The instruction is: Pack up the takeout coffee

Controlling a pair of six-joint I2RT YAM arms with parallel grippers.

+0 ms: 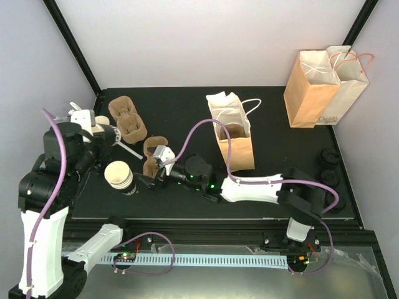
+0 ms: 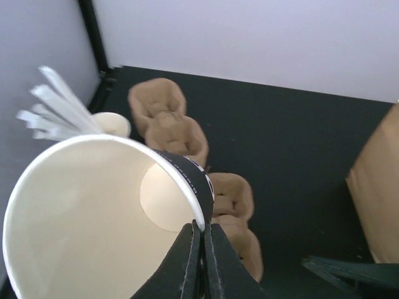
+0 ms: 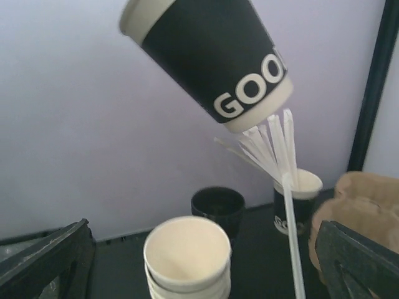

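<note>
Takeout paper cup, black-sleeved and lidless, hangs rim-pinched in left end effector; right end effector gapes, likely for a handover.

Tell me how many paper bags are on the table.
3. One open bag stands mid-table; a brown bag and a paler bag stand together at the far right corner. More could hide behind them.

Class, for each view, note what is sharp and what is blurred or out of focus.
Top external: evenly lit, sharp throughout. Left wrist: straws smeared, held cup rim crisp. Right wrist: cup lettering readable, own jaws dark and soft at the bottom corners.
</note>
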